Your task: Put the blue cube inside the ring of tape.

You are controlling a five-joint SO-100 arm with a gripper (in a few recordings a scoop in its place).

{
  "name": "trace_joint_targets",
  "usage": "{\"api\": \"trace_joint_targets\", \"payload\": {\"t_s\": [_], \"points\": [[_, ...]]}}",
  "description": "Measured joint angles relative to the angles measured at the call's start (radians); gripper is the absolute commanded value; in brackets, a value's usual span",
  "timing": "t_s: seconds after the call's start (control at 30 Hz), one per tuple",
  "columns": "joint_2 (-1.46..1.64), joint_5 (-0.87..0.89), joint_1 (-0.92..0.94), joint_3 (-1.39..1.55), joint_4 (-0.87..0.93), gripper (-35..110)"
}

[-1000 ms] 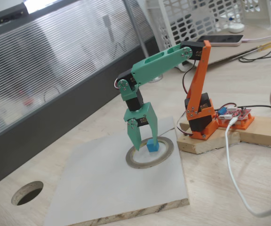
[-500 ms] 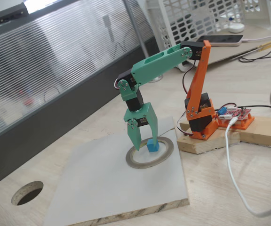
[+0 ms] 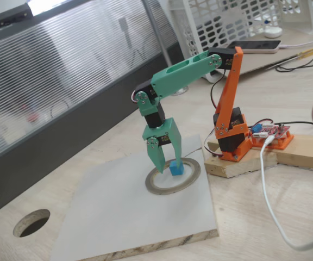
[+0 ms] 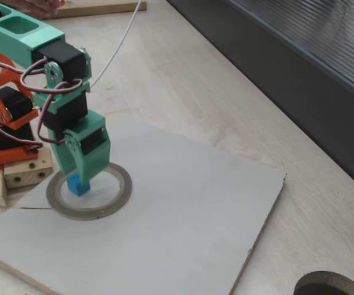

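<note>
1. Jaws of the green gripper point down into the ring of tape, standing apart, with one finger on each side of the blue cube; whether they still press the cube, I cannot tell.
2. In both fixed views the blue cube sits on the white board inside the hollow middle of the ring, close to the inner edge on the arm's base side and not in the centre.
3. The ring lies flat near one corner of the board, just beside the wooden block that carries the orange base.
4. Most of the board is bare: in one fixed view it is open toward the lower left of the frame, and in the other toward the right and lower part.
5. The board's raw cut edge runs along the bottom of one fixed view, and past it, at lower left, a round hole is cut in the desk.
6. The other fixed view shows the hole at lower right, well apart from the ring.
7. One fixed view alone shows a white cable that curves over the desk at the right, and a white basket at the top.
8. From the other fixed view, the gripper hides part of the cube.
</note>
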Motion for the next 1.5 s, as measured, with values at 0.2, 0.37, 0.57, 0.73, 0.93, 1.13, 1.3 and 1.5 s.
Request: {"api": "trace_joint_targets", "payload": {"t_s": [0.2,0.37,0.57,0.73,0.93,1.13,1.3,1.5], "points": [[0.000,0.000,0.000,-0.190,0.003,7],[0.000,0.000,-0.002,-0.333,0.003,7],[0.000,0.000,-0.002,-0.357,0.003,4],[0.000,-0.006,0.000,-0.357,0.003,3],[0.000,-0.008,0.000,-0.357,0.003,2],[0.000,-0.008,0.026,-0.357,0.147,3],[0.000,-0.008,0.129,-0.357,0.288,3],[0.000,-0.008,0.175,-0.357,0.451,3]]}}
